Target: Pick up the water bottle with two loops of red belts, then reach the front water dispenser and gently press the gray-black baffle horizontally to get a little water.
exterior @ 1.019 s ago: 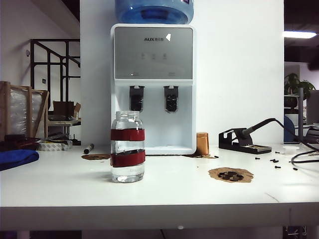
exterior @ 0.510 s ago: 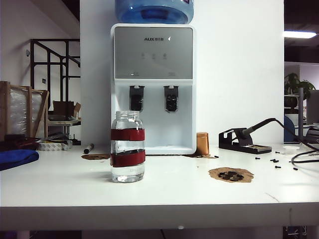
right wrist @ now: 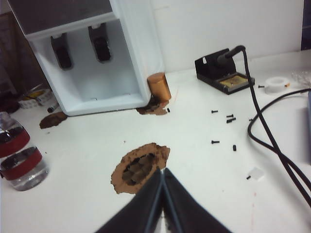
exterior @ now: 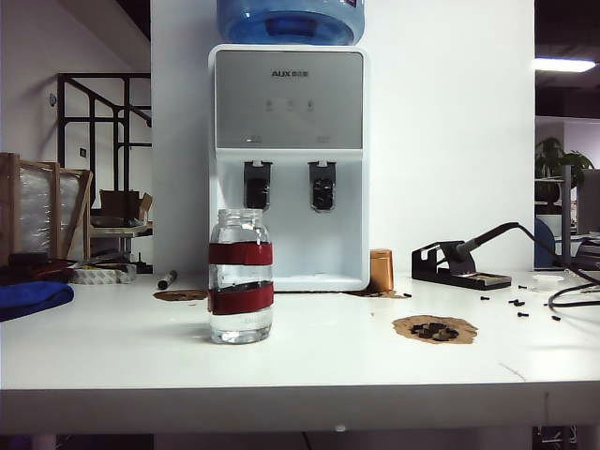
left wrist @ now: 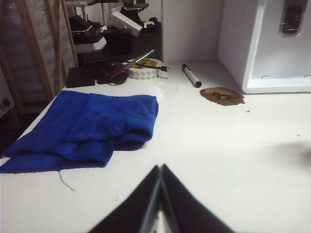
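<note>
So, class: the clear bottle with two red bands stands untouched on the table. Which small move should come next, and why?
Probably the right gripper should open and move toward the clear red-banded water bottle: its jaws are nearly shut, well short of the bottle. The left gripper, shut, sits by a blue cloth.

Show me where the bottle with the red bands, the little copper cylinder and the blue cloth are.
water bottle (exterior: 240, 277), exterior view, on the clear glass between its two red bands.
copper cylinder (right wrist: 159, 86), right wrist view, on the middle of its side.
blue cloth (left wrist: 92, 124), left wrist view, on the middle of the folded fabric.
</note>
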You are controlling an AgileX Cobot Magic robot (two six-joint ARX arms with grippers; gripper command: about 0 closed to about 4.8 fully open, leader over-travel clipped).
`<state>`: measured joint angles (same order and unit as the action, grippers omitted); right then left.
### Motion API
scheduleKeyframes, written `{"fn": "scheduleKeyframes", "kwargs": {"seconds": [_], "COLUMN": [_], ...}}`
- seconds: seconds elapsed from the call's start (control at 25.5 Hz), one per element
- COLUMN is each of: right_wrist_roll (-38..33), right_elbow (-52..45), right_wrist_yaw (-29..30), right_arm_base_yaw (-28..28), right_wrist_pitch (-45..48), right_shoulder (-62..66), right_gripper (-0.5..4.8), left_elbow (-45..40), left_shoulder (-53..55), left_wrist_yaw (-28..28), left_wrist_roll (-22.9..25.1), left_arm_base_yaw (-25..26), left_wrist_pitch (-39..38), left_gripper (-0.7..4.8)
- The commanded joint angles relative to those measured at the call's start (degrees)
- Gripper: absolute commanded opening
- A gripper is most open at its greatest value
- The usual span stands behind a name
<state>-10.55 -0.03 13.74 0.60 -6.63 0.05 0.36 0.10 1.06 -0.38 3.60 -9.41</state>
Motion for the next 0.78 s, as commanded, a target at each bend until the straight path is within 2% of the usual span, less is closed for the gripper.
{"fn": "scheduleKeyframes", "kwargs": {"seconds": [0.04, 0.16, 0.78], "right_wrist_roll": [0.0, -2.3, -2.3], "right_elbow": [-0.2, -0.2, -0.2], "right_wrist_yaw": [0.2, 1.2, 1.2], "right_arm_base_yaw": [0.2, 0.2, 0.2], "right_wrist_pitch": [0.1, 0.1, 0.2], "right_shoulder": [0.1, 0.1, 0.1], "right_gripper": [-0.04, -0.01, -0.01], "left_elbow": [-0.1, -0.1, -0.1], "left_shoulder": [-0.1, -0.1, -0.1], "left_wrist_yaw": [0.0, 0.0, 0.0], "left_wrist_roll": [0.3, 0.3, 0.3], "left_arm_base_yaw": [0.1, 0.1, 0.1], "left_wrist_pitch": [0.0, 0.0, 0.0], "left_gripper": [-0.04, -0.04, -0.04]}}
